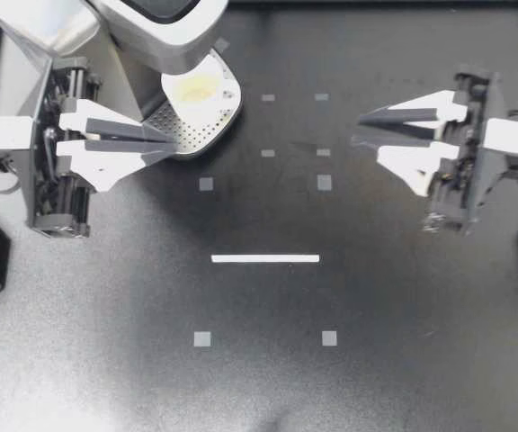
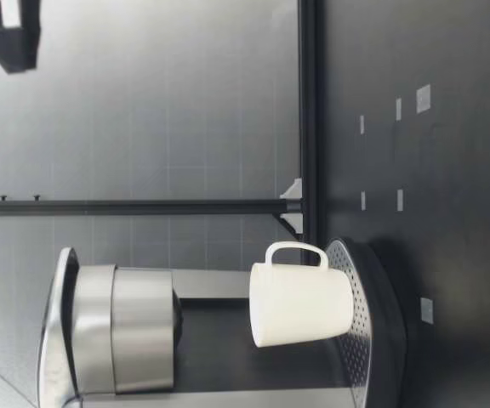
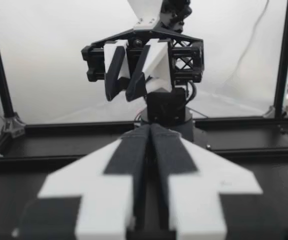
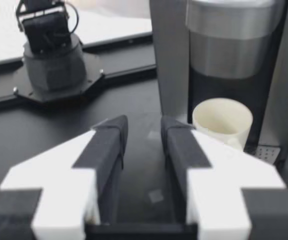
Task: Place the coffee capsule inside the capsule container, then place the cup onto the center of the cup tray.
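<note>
A white cup stands upright on the perforated metal cup tray under the coffee machine's head. The low view shows the cup resting on the tray. My left gripper is shut with nothing in it, its tips over the tray's front edge just short of the cup. My right gripper hovers at the table's right side, open and holding nothing. In the right wrist view the cup lies ahead of the gripper. No coffee capsule shows in any view.
The coffee machine fills the back left corner. A white tape line and small grey squares mark the black table. The left wrist view shows my left gripper pointing at the right gripper across the table.
</note>
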